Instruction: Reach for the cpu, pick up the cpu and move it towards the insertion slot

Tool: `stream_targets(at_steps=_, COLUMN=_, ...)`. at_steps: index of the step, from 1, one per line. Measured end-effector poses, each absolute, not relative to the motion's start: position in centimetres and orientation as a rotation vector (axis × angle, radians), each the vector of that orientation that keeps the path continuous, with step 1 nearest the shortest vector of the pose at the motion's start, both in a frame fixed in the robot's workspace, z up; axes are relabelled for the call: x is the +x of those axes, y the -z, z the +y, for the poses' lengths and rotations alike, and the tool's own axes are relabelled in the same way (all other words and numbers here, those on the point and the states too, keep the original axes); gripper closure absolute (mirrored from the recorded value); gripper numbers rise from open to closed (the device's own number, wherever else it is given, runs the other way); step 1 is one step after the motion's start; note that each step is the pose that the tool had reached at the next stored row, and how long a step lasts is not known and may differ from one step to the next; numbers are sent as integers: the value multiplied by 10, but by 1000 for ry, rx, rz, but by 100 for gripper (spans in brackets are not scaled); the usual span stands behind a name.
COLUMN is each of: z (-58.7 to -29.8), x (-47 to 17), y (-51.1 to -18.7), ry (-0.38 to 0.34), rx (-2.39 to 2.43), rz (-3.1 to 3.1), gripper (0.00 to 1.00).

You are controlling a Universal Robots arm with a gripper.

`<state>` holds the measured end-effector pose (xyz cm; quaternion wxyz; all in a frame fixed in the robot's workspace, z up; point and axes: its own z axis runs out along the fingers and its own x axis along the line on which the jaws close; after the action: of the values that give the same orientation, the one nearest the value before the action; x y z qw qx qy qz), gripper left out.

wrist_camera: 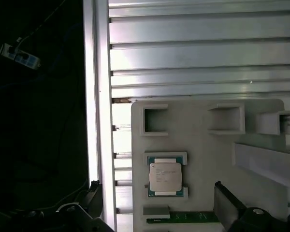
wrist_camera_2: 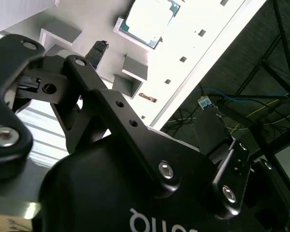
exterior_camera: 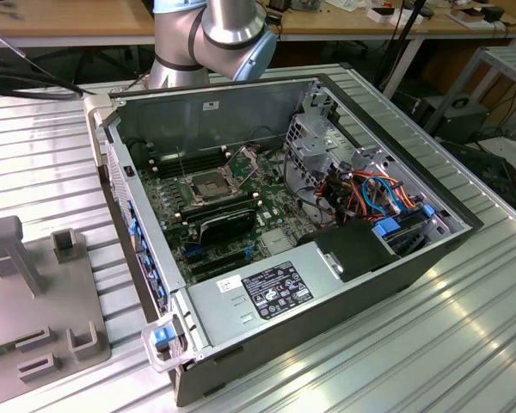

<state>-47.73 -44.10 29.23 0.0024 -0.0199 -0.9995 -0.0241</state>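
Note:
The cpu point(wrist_camera: 166, 177) is a pale square chip lying flat in a small holder on the grey fixture plate point(wrist_camera: 203, 145). It also shows bright in the second wrist view point(wrist_camera_2: 147, 19). My gripper point(wrist_camera: 157, 193) hangs above the plate, open, and holds nothing. Its black fingers point(wrist_camera: 93, 193) stand wide apart on either side of the chip, clear of it. One finger pad point(wrist_camera_2: 210, 128) shows in the second wrist view. The insertion slot point(exterior_camera: 204, 185) is the metal-framed socket with a dark centre on the motherboard inside the open computer case point(exterior_camera: 327, 284).
The fixture plate point(exterior_camera: 34, 301) carries raised posts and pockets point(wrist_camera: 154, 120), and a green memory stick point(wrist_camera: 183, 221) lies near the chip. The ribbed aluminium table ends at an edge point(wrist_camera: 96, 96) beside the plate. A black card point(exterior_camera: 228, 222), drive cage point(exterior_camera: 314, 146) and cables point(exterior_camera: 370, 194) crowd the case.

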Motion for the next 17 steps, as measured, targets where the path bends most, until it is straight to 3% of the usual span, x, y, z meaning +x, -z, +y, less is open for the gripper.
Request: stream_targets(at_steps=17, z=-443, x=-476, y=-274, ry=76, rx=-62, rz=-3133, gripper=1)
